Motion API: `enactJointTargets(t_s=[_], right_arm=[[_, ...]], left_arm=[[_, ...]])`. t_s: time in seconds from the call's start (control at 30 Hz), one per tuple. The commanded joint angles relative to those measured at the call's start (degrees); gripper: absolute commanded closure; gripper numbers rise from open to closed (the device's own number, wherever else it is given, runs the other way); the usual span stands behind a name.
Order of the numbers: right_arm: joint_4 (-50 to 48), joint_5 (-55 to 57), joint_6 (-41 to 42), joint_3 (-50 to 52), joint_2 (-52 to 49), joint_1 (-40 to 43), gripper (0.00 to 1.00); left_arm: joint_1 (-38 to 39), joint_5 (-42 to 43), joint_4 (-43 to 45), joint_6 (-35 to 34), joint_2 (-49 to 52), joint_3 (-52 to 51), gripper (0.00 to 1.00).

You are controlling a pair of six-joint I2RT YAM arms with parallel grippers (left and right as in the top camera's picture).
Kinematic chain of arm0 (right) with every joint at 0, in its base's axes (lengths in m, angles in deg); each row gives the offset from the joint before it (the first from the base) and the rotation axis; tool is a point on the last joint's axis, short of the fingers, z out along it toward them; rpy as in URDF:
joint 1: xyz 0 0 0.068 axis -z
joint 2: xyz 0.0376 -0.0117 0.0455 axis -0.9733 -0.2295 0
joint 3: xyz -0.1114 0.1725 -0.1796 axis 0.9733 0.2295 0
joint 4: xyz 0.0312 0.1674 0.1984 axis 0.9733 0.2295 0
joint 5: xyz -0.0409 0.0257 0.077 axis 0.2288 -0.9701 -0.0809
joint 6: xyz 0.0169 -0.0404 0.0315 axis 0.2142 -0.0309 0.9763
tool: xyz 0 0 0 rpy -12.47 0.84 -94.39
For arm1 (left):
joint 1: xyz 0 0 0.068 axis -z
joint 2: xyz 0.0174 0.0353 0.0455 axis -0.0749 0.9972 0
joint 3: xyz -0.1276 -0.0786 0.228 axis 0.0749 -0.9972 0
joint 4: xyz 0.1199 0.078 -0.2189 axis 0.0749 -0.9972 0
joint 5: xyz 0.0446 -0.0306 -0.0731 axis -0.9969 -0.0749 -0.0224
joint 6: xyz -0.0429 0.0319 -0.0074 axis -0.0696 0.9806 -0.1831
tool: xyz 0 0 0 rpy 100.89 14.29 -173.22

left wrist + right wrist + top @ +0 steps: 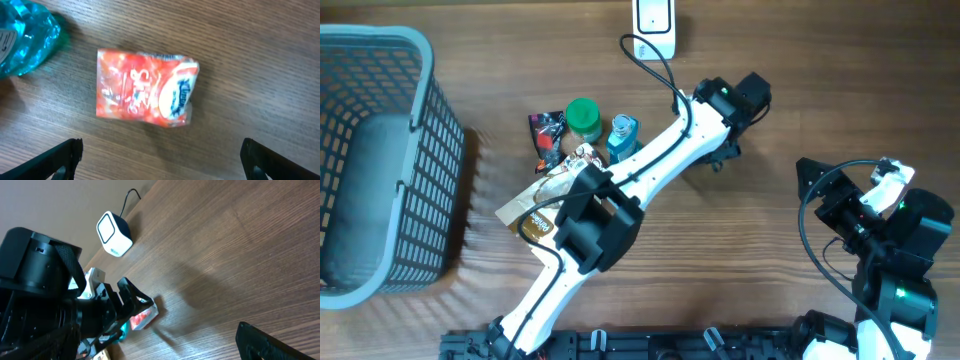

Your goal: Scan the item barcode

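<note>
Your left tool (161, 147) stands open and empty, its fingers (65, 155) wide at 6 o'clock of the tissue pack (145, 87). The pack lies flat and free on the bench (260, 60), with a teal bottle (25, 40) at its 10 o'clock. I judge the pack light, soft and slick in its film. Pinch it gently across the narrower width. A barcode shows. Your right tool (817, 180) is open too, well apart at 3 o'clock.
</note>
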Motion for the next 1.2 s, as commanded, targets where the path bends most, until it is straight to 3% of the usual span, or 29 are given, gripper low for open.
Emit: enactJointTargets(t_s=[0.0,0.17,0.23,0.33,0.37,0.43,0.5,0.57,0.63,0.7,0.9,1.07,1.1,1.17], right_arm=[[0.74,0.96,-2.60,-1.05,-0.13,-0.11,0.00],[2.89,2.45,-6.95,-1.03,-0.11,-2.80,0.00],[3.13,2.47,-10.01,-1.03,-0.13,-4.04,0.00],[5.05,2.91,-10.75,-1.05,-0.98,-4.55,0.00],[5.70,2.89,-10.75,-1.05,-1.81,-4.55,0.00],[5.86,2.89,-10.86,-1.05,-3.54,-4.55,0.00],[7.69,2.21,-11.76,-1.42,-5.95,-4.87,0.00],[13.51,2.40,-20.04,-6.01,-12.17,-8.39,0.00],[16.44,0.70,-22.88,-15.45,-23.71,-14.19,0.00],[17.46,0.68,-24.04,-24.63,-32.83,-17.53,0.01],[17.99,12.76,-32.65,-44.78,-43.93,-21.66,0.00],[16.06,18.32,-36.70,-49.46,-47.87,-26.10,0.00],[15.89,18.64,-38.10,-50.18,-49.05,-27.50,0.00],[15.98,19.47,-39.54,-52.74,-52.46,-31.12,0.00]], left_arm=[[-0.22,-1.25,-0.11,1.88,-5.20,0.92,0.00],[-2.56,-3.30,1.60,2.97,-19.41,4.66,0.00],[-4.87,-3.34,1.66,7.96,-25.79,4.68,0.00],[-8.61,-6.03,-0.59,8.63,-32.11,4.68,0.00],[-9.99,-6.78,-2.34,7.28,-32.81,4.68,0.00],[-14.01,-6.27,-9.92,-2.34,-31.80,4.31,0.00],[-16.94,-5.77,-11.39,-5.07,-30.40,4.17,0.00],[-19.12,-5.44,-10.05,-4.59,-30.14,4.17,0.00],[-20.50,-7.74,-10.12,3.10,-30.18,4.20,0.00],[-21.00,-8.55,-9.22,2.95,-30.58,4.20,0.00],[-22.67,-23.41,-6.64,3.61,-38.07,5.64,0.00],[-28.87,-20.00,-5.11,38.14,-45.38,5.64,0.00],[-30.73,-20.13,-6.73,39.80,-46.49,5.64,0.00],[-34.10,-19.78,-8.17,36.92,-47.45,5.62,0.00]])
